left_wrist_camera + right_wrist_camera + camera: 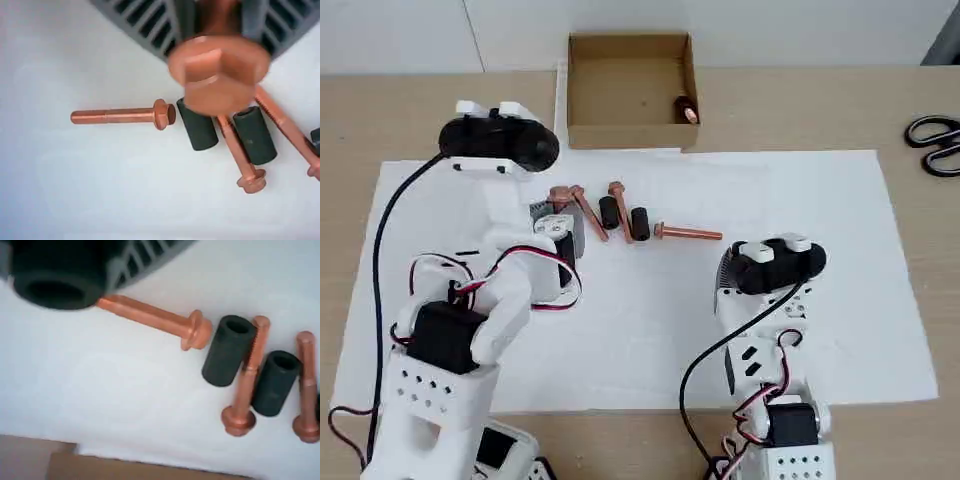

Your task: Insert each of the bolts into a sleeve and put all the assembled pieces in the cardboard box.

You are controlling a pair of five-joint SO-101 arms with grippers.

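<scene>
1. A white sheet (820, 330) covers the middle of the table (380, 110). The box (578, 90) stands open-topped just past the sheet's far edge, and scissors (935, 143) lie off the sheet at the table's right edge.
2. Inside the box, an assembled piece (687, 110) rests against the right wall.
3. The loose parts bunch on the far half of the sheet, between the arms. A broad stretch of sheet runs from them to the near edge.
4. The left arm reaches forward over the sheet's left part, with the left gripper (555, 225) beside the bunch. Its ribbed grey jaws pinch a held bolt (220, 75) by the shank, so the flanged hex head faces the wrist camera.
5. The right arm is folded low near the sheet's middle. The right gripper (65, 270) clamps a held sleeve (55, 280), a matt black tube whose bore faces the camera.
6. A lone bolt (688, 233) lies flat and crosswise, just right of the bunch, with its head towards the sleeves.
7. Two loose sleeves (640, 222) lie side by side. Two slanted bolts (588, 212) lie with them, one between the pair and touching both, the other on their left.
8. All the bolts are copper-coloured.
</scene>
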